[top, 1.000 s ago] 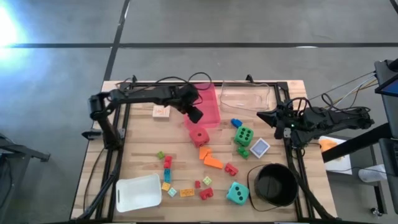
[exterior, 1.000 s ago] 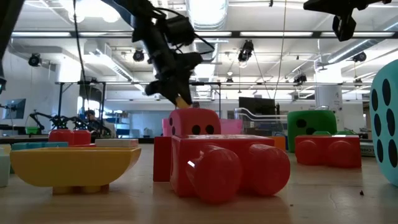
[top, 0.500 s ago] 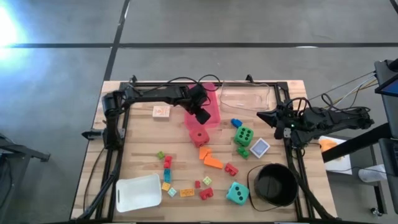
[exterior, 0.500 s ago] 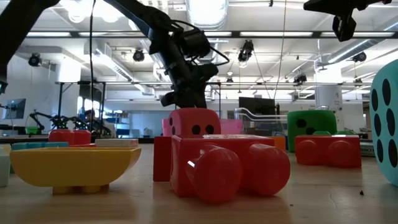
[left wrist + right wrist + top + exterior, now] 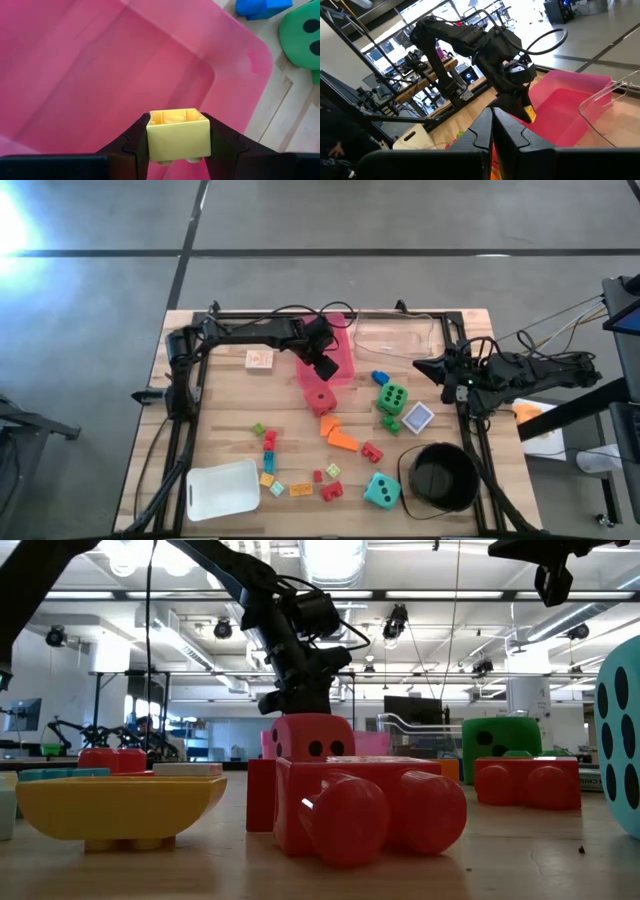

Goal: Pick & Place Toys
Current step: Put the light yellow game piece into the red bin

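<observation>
My left gripper (image 5: pixel 322 366) hangs over the pink tray (image 5: pixel 343 340), shut on a small yellow brick (image 5: pixel 177 136). The right wrist view also shows this yellow brick (image 5: pixel 530 114) under the left gripper. My right gripper (image 5: pixel 420 366) waits shut at the table's right edge, holding nothing. On the table rest a red die (image 5: pixel 320 399), a green die (image 5: pixel 392 397), a teal die (image 5: pixel 381 491), a blue brick (image 5: pixel 380 378), a card (image 5: pixel 418 417) and several small bricks (image 5: pixel 268 452). My left gripper pinches the yellow brick by two opposite side walls (image 5: pixel 150 140) between its two fingers. The fingers slant down from the table's left. The brick is lifted clear above the pink tray's floor (image 5: pixel 100 75), with its hollow side toward the wrist and its studs pointing away.
A black round bucket (image 5: pixel 440 476) stands at the near right and a white tray (image 5: pixel 222 490) at the near left. A clear container (image 5: pixel 395 335) sits beside the pink tray, and a small wooden block (image 5: pixel 259 359) lies to the tray's left.
My left gripper has gone toward the table's right edge and down with the yellow brick, coming lower over the pink tray. It has kept still since, and stays shut on the brick.
</observation>
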